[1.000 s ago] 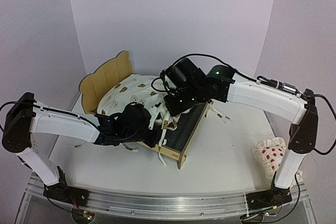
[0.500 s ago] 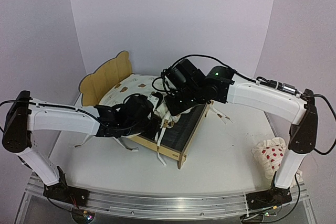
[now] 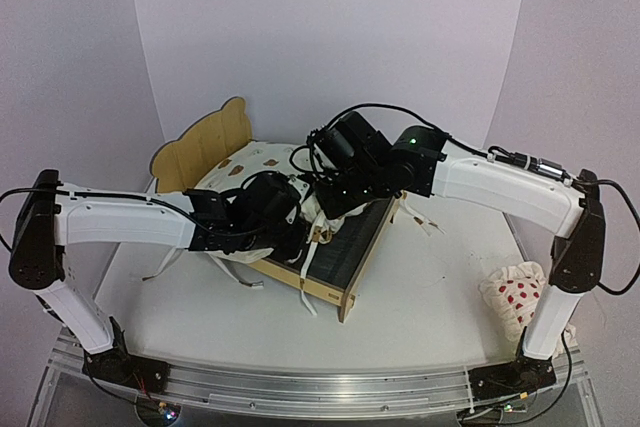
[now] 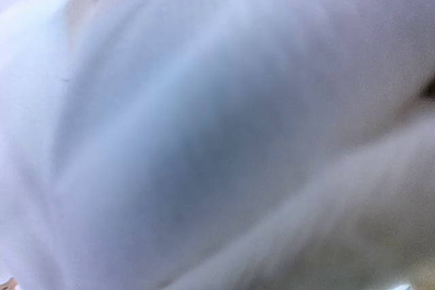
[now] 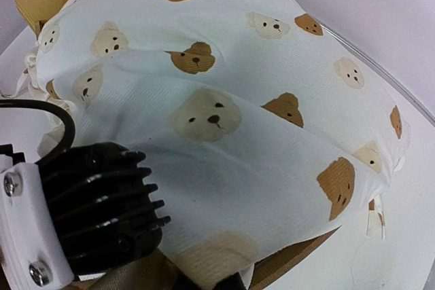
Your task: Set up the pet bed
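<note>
Pet bed sits mid-table; my left gripper and right gripper are both pinched closed at the bear-print cushion.

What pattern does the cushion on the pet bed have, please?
Cushion: brown and cream bear faces on white; clearest from the right wrist.

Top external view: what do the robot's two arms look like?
The left arm and right arm have white shell links with black joints, black bases and black wrist ends. Thin black cables loop over the right arm's wrist, and a small green light glows on it.
</note>
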Controlling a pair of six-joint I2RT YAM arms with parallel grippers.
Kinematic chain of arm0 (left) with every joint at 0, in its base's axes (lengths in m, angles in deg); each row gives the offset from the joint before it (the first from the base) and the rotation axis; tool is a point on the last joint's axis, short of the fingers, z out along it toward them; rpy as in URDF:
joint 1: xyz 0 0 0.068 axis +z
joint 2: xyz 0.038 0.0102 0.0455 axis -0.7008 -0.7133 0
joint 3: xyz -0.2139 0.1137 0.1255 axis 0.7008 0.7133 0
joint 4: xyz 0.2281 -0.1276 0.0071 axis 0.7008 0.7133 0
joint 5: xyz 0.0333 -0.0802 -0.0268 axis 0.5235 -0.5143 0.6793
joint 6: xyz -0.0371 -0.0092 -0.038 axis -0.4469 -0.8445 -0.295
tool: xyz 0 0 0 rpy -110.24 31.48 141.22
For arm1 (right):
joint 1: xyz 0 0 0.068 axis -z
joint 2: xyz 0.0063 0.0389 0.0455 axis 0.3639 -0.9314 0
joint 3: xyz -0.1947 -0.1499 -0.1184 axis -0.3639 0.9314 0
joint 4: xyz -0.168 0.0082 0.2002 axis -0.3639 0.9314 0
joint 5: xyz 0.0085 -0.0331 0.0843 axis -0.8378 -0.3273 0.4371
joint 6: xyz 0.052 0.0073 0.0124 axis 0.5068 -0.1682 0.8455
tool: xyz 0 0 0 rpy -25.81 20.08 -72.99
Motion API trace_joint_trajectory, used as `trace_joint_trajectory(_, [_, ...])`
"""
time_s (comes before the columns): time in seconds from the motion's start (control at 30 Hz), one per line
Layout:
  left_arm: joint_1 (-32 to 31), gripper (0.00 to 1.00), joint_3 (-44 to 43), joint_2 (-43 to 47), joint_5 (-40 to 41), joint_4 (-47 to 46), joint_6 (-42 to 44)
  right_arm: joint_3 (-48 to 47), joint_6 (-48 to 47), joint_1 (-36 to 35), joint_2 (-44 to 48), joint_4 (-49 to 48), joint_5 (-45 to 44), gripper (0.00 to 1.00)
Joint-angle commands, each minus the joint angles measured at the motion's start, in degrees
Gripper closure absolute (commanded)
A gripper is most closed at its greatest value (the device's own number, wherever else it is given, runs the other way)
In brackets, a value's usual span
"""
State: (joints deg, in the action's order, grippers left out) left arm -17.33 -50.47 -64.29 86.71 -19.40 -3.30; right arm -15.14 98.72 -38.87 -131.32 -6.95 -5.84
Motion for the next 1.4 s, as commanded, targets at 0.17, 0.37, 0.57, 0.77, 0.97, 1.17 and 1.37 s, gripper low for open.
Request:
trace_joint_trajectory(0.17, [-0.04,1.0,-6.01,1.47,-6.29,7.11,-3.49,-0.16,-0.14,-0.36,1.46,-2.42,-1.38,1.0])
trace_joint_trajectory(0.37, [-0.05,1.0,-10.69,3.61,-7.55,13.8,-5.95,-0.19,-0.05,-0.42,1.63,-2.42,-1.3,1.0])
trace_joint_trajectory(0.57, [-0.03,1.0,-10.11,3.8,-6.42,14.67,-8.23,0.19,0.23,-0.43,1.73,-2.46,-1.05,1.0])
trace_joint_trajectory(0.77, [-0.05,1.0,-10.26,1.88,-6.03,15.32,-11.42,0.71,0.31,-0.37,1.81,-2.48,-0.99,1.0])
trace_joint_trajectory(0.97, [0.03,1.0,-10.72,-0.51,-5.9,15.5,-13.13,1.41,0.23,-0.39,1.91,-2.52,-1.56,1.0])
trace_joint_trajectory(1.17, [0.2,0.99,-10.47,-3.11,-4.33,14.38,-13.58,1.89,0.13,-0.45,1.92,-2.51,-1.51,1.0])
trace_joint_trajectory(1.37, [1.19,0.99,-9.26,-5.21,-4.65,13.02,-14.25,2.01,-0.38,-0.43,1.93,-2.51,-1.84,1.0])
